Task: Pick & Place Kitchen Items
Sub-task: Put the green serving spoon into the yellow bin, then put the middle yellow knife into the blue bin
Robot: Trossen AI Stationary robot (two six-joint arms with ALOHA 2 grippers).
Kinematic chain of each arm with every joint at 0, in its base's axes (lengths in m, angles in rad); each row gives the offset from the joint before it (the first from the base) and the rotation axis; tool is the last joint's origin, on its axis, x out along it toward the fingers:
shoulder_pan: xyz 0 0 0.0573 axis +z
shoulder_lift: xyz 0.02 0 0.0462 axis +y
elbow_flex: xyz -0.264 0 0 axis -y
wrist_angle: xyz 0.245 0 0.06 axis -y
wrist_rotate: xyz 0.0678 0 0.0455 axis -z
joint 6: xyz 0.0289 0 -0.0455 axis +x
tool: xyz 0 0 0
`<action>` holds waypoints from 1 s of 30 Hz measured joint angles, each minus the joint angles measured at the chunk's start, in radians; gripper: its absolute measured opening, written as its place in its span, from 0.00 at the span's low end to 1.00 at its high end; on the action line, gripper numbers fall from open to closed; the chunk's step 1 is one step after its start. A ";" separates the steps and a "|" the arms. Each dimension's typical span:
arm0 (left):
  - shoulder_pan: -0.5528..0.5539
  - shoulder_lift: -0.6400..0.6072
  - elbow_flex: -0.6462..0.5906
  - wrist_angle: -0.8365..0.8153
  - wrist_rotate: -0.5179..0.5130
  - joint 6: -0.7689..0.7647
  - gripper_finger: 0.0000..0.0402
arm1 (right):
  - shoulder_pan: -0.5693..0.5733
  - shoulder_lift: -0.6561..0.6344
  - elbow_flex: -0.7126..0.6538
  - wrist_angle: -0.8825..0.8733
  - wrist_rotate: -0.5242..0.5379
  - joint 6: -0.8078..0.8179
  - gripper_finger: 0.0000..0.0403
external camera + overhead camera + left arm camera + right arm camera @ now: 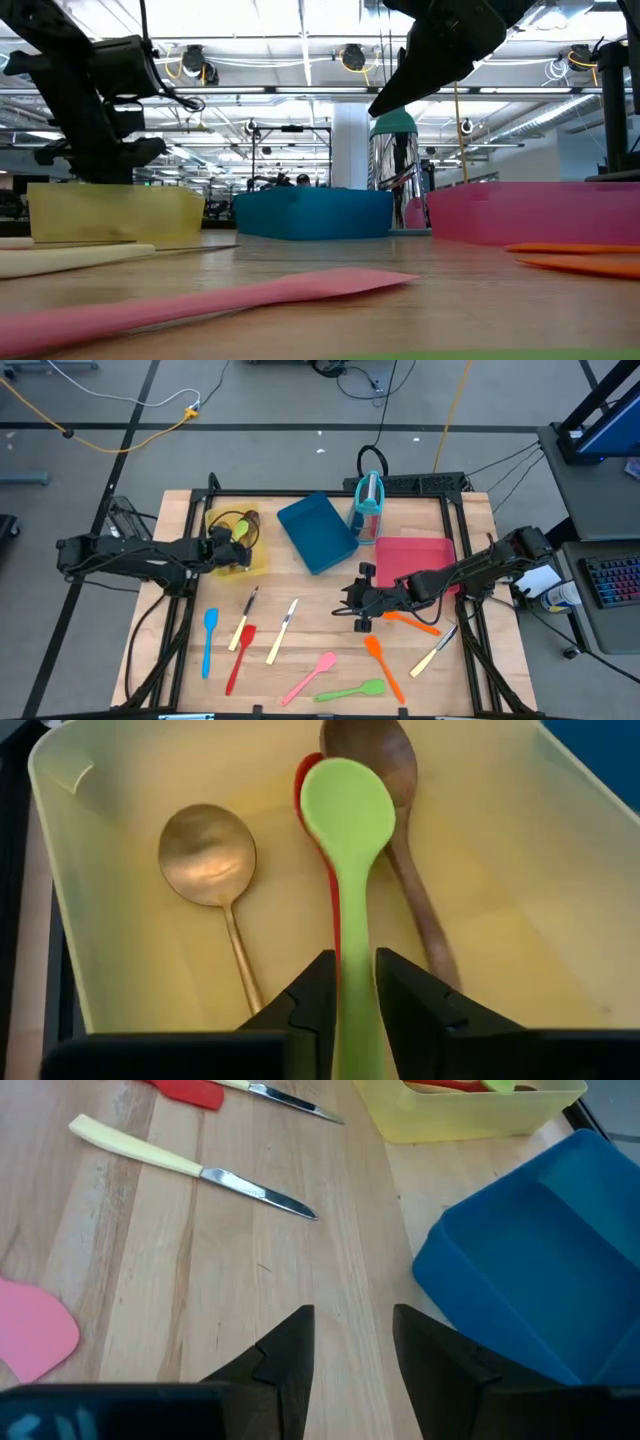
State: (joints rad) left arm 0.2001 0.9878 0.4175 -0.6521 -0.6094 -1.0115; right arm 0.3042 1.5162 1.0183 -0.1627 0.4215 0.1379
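The left claw [355, 1005] hangs over the yellow tray [255, 563] near the counter's [320, 660] far left corner, pinching the handle of a green spoon [347, 830] whose bowl points down into the tray. Under it in the tray lie a brass-coloured metal spoon [208, 855], a wooden spoon [385, 760] and a red utensil [312, 795] mostly covered by the green one. The right claw [352, 1345] hovers above bare wood around the middle of the counter, just in front of the blue tray [316, 532], its fingers spread with nothing between them. The red tray [415, 550] sits toward the right edge, and the upright teal holder [369, 502] stands at the far edge between the blue and red trays. The remaining utensils lie loose along the near half of the counter: a blue spatula [209, 640], a red spatula [239, 657], two cream-handled knives [282, 630] side by side, with one more knife [434, 651] near the right edge, a pink spatula [311, 676], a green spoon-shaped piece [352, 691] at the near edge, and orange utensils [381, 663] just beside the right arm.
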 joint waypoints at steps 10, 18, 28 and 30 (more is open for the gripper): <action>0.029 0.000 0.000 0.001 0.006 0.043 0.23 | 0.000 0.000 0.000 0.000 0.000 0.000 0.32; 0.026 -0.003 0.002 0.036 0.042 0.120 0.23 | 0.000 0.000 0.000 0.000 0.000 0.000 0.32; -0.020 -0.008 0.148 0.036 0.051 0.255 0.23 | 0.000 0.000 0.000 0.001 -0.004 0.033 0.32; -0.040 -0.008 0.187 0.037 0.051 0.278 0.23 | 0.000 0.000 0.000 0.001 -0.004 0.033 0.32</action>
State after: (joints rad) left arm 0.1597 0.9802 0.6046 -0.6148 -0.5585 -0.7334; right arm 0.3046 1.5162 1.0183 -0.1619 0.4171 0.1711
